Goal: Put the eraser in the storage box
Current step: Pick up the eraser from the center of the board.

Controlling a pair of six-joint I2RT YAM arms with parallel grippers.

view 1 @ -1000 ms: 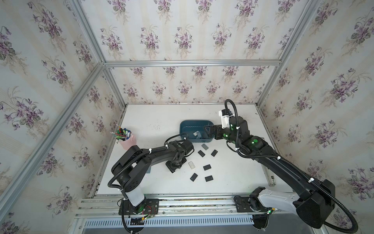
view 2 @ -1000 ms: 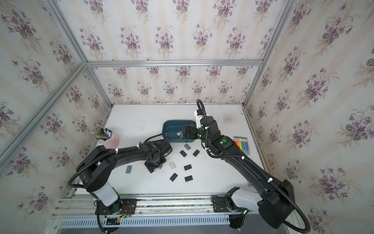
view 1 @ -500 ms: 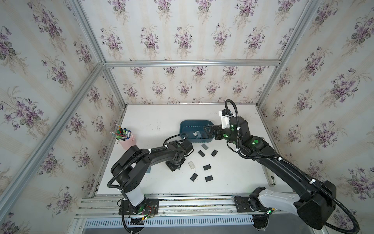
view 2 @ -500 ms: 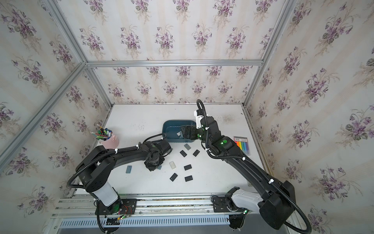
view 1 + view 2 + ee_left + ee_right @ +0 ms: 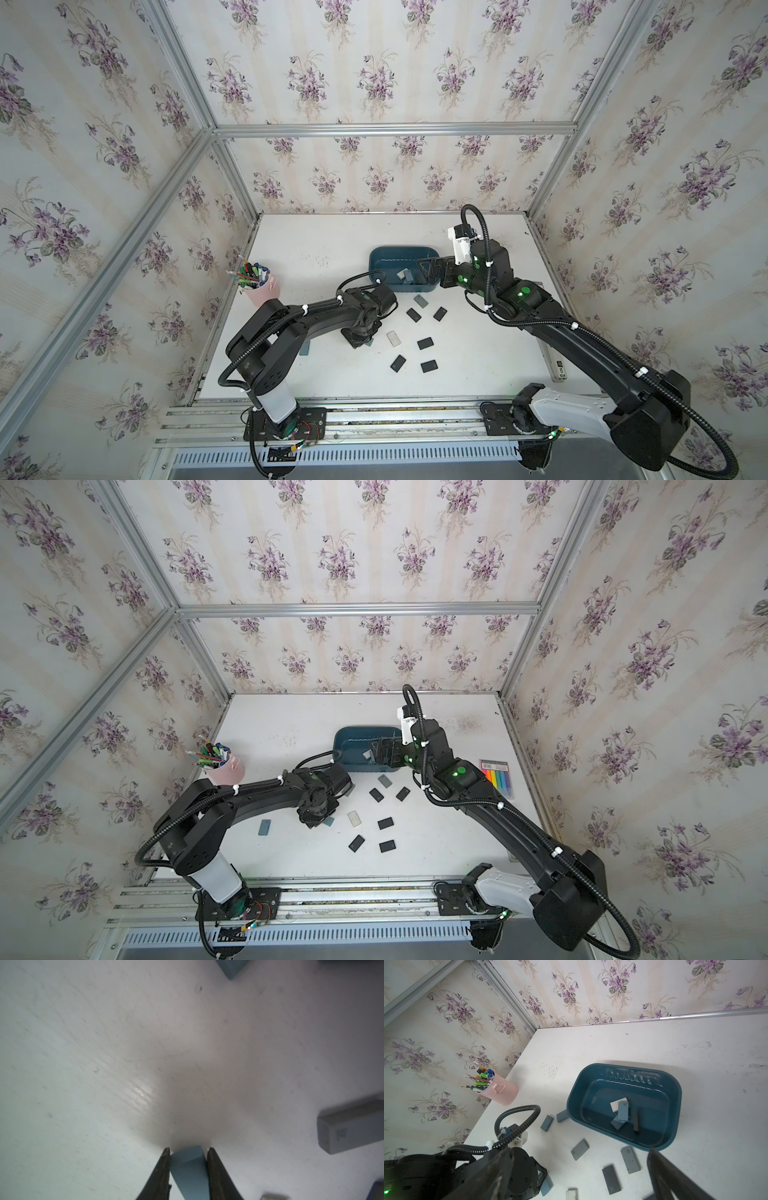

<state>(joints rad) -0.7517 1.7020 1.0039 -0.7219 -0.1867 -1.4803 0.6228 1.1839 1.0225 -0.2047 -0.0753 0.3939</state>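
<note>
The left gripper (image 5: 188, 1150) clamped a blue eraser (image 5: 188, 1167) at seven o'clock from the storage box (image 5: 380, 255), while the right gripper (image 5: 424, 268) hung with jaws apart.

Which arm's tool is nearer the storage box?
Right. The right tool hangs open at one end of the storage box, overlapping its rim in both top views. The left tool is down at the table, apart from the box, shut on a blue eraser.

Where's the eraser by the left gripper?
In the left wrist view the blue eraser is pinched in the left gripper, just left of the white eraser, in front of the storage box.
</note>
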